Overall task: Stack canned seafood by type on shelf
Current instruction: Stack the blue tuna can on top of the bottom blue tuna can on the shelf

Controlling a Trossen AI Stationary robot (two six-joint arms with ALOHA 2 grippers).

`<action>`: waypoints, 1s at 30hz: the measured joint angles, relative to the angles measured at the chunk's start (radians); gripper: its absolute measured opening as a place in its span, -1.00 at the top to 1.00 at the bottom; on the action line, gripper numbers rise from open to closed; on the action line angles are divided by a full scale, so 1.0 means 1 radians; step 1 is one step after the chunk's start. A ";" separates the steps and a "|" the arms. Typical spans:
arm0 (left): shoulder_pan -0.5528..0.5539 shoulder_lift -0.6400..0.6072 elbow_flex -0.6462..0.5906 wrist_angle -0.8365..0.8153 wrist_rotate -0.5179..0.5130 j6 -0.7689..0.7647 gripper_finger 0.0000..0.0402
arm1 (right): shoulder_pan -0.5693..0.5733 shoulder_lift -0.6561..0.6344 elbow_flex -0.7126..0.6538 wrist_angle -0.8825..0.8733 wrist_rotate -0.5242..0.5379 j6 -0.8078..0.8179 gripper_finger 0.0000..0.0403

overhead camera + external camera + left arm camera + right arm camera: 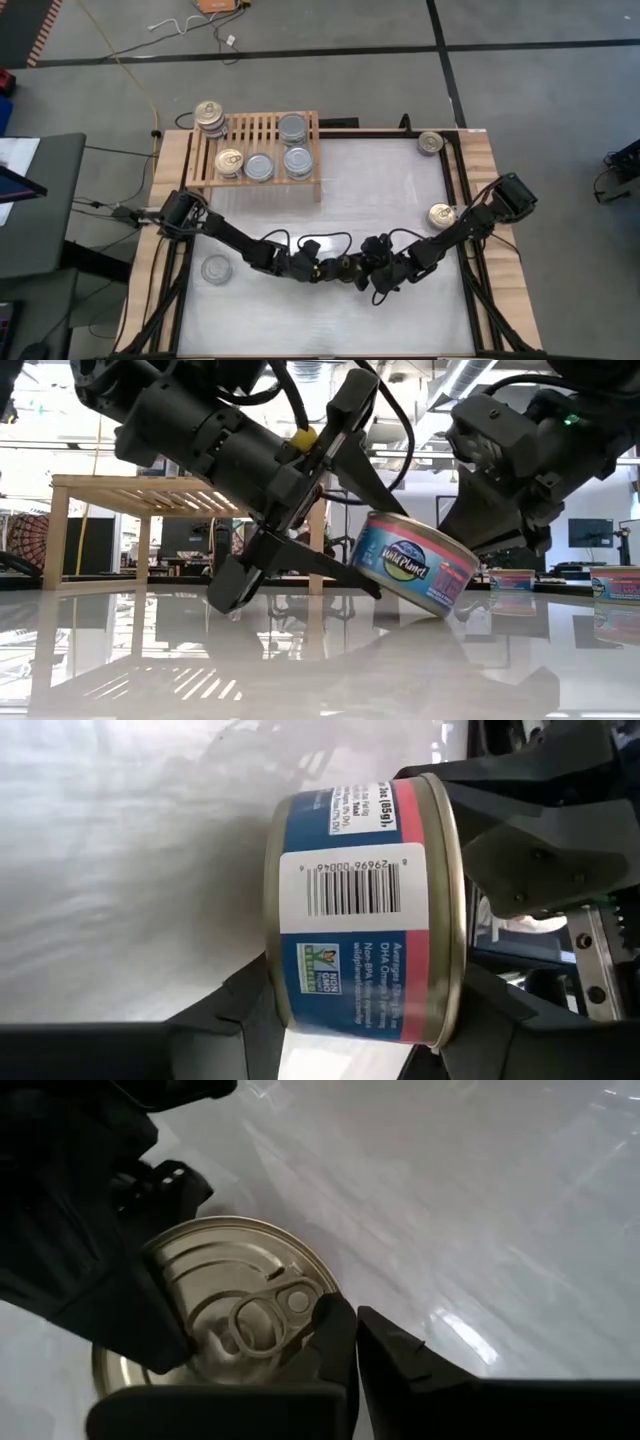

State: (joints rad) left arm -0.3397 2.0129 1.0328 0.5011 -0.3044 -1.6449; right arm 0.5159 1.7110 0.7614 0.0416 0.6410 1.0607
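A can (415, 565) with a blue and pink label and a gold pull-tab top (230, 1310) stands tilted near the middle of the table's near half. My left gripper (385, 550) is shut on it. The fingers of my right gripper (357, 1325) are shut and stand at the rim of the can's top, beside the pull tab. In the high view both grippers (355, 268) hide the can. The shelf (255, 150) stands at the far left; it carries a stack of cans (210, 118) with a gold top and several more (292, 127). My left gripper pinches the can between its flat faces. One finger (365, 475) lies across the gold top and the other (320, 565) reaches under the bottom, slanting down from the table's left. The can is tilted, its lower edge (445, 610) at the tabletop. My right gripper has one fingertip (335, 1320) at the rim of the can's top; whether it touches, I cannot tell.
Loose cans lie on the table: a gold-topped one (431, 142) at the far right corner, another (441, 214) at the right edge, and a silver-topped one (215, 268) near the left arm. The shelf's slatted middle (255, 132) is bare.
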 joint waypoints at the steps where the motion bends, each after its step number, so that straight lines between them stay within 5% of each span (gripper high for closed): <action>1: 0.006 0.000 0.000 0.000 0.020 0.017 0.04 | 0.000 -0.009 0.000 -0.009 0.002 0.000 0.78; 14: 0.049 0.001 0.000 0.013 0.042 0.209 0.06 | -0.001 -0.087 -0.001 -0.105 -0.022 -0.068 0.71; 30: 0.058 -0.012 -0.003 0.069 0.068 0.270 0.05 | 0.007 -0.281 0.001 -0.481 -0.074 -0.065 0.13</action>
State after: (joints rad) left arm -0.2820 2.0004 1.0294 0.5706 -0.2363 -1.3752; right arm 0.5228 1.4304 0.7620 -0.4391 0.5672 0.9962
